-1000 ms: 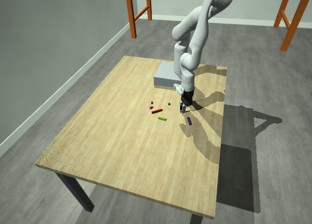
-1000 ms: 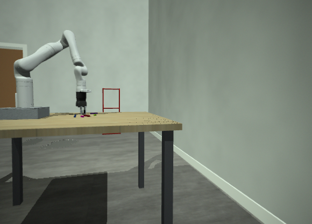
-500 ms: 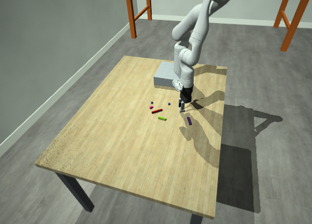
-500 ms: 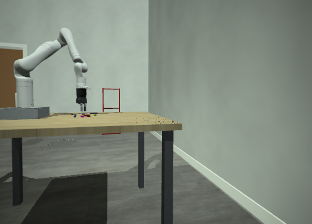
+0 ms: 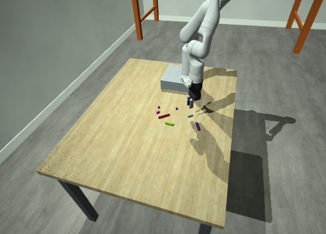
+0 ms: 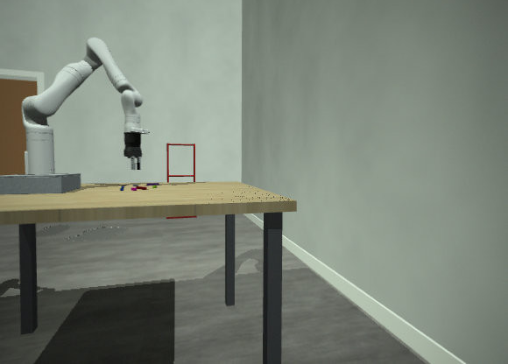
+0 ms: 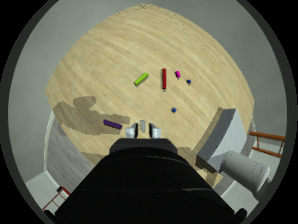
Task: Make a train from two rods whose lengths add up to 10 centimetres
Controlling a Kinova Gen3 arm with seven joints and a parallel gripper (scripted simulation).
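Note:
My gripper (image 5: pixel 190 105) (image 6: pixel 136 169) (image 7: pixel 143 128) is open and empty, raised above the table. The grey rod (image 5: pixel 190 116) (image 7: pixel 143 126) lies flat on the table; in the wrist view it shows between the fingertips, below them. The purple rod (image 5: pixel 198 126) (image 7: pixel 112 124) lies apart from it, at an angle. The red rod (image 5: pixel 164 116) (image 7: pixel 164 79) and the lime rod (image 5: pixel 169 124) (image 7: pixel 141 79) lie apart, turned differently. The magenta rod (image 5: pixel 158 112) (image 7: pixel 177 74) and one blue rod (image 5: pixel 158 107) (image 7: pixel 189 81) lie beyond the red rod. Another blue rod (image 5: pixel 176 108) (image 7: pixel 174 110) lies between these and the grey rod. No rods touch.
The grey base block (image 5: pixel 174 86) (image 6: pixel 70 184) (image 7: pixel 220 137) under the arm stands at the back of the wooden table (image 5: pixel 121 157) (image 6: pixel 184 197). The table's right edge in the top view is on the purple rod's side. Arm shadows fall near the purple rod.

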